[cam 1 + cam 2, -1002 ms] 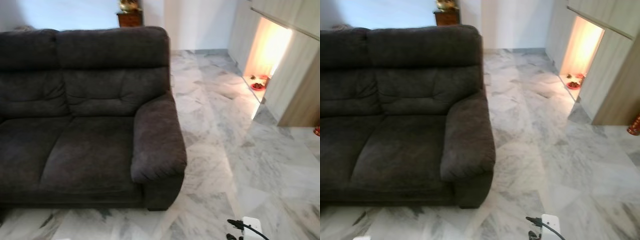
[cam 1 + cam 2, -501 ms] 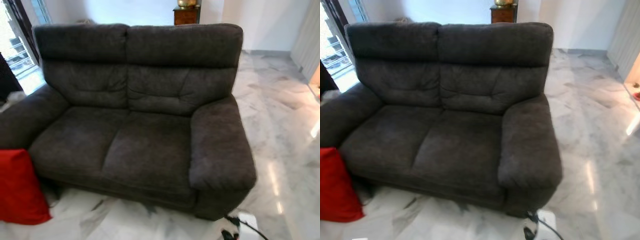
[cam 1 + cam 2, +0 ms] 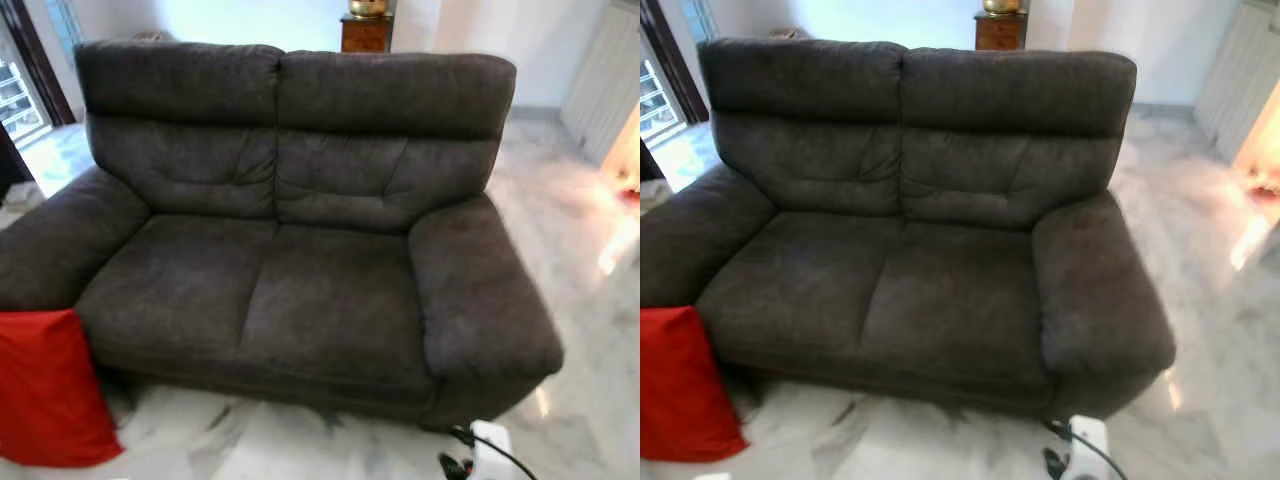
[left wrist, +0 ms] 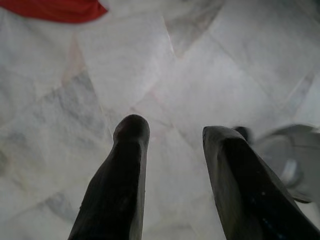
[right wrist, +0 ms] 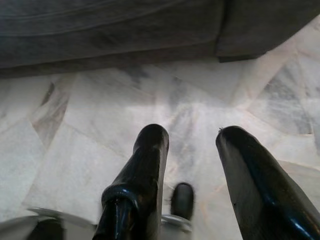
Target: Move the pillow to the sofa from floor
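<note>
Pillow [image 3: 50,390] on floor [image 3: 270,450] beside sofa [image 3: 300,290]; approach step. Both end effectors [image 4: 172,145] [image 5: 192,155] apart, empty. Next: step left, reach down.

The pillow [image 3: 50,390] was plain red and soft-cornered, and it stood upright on the marble floor [image 3: 300,450]. It leaned against the front of the sofa's [image 3: 300,270] left armrest. The sofa was a dark grey two-seater with bare seat cushions.
</note>
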Robot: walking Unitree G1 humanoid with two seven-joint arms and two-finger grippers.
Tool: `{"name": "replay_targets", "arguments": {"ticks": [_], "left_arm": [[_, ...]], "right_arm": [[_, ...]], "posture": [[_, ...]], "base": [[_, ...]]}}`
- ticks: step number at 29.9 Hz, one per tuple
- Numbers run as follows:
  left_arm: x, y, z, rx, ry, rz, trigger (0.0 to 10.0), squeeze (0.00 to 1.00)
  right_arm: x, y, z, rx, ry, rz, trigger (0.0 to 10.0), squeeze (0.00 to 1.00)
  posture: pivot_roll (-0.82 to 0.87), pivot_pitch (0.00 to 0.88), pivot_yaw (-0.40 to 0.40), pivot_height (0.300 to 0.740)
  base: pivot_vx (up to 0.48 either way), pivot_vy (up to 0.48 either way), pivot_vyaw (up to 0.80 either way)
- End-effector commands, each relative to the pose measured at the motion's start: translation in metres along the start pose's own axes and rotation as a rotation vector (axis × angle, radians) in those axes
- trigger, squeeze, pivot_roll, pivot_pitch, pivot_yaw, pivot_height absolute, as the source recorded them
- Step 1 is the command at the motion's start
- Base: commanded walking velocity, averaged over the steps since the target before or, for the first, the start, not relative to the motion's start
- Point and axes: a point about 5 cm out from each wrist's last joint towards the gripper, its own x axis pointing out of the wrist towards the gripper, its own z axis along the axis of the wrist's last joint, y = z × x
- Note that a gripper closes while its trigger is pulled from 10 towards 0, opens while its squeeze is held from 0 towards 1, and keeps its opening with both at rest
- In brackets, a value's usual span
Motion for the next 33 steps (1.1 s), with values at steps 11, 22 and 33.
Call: {"name": "replay_targets", "arguments": {"ticks": [11,22,33], "left_arm": [[-0.0014,0.0109,0.0003,0.004,0.006,0.029,10.0,0.0],[-0.0017,0.013,0.0008,0.007,0.004,0.034,10.0,0.0],[-0.0015,0.0129,0.0019,0.015,0.003,0.03,10.0,0.0]], "right_arm": [[0.0034,0.0122,0.0076,0.049,-0.024,0.021,10.0,0.0],[0.0037,0.014,0.0068,0.065,-0.023,0.022,10.0,0.0],[0.0039,0.0146,0.0076,0.065,-0.025,0.023,10.0,0.0]], "posture": [[0.13,0.0,0.029,0.74],[0.15,0.0,0.027,0.74],[0.15,0.0,0.03,0.74]], "base": [[0.0,0.476,0.22],[0.0,0.476,0.0],[0.0,0.476,0.0]]}}
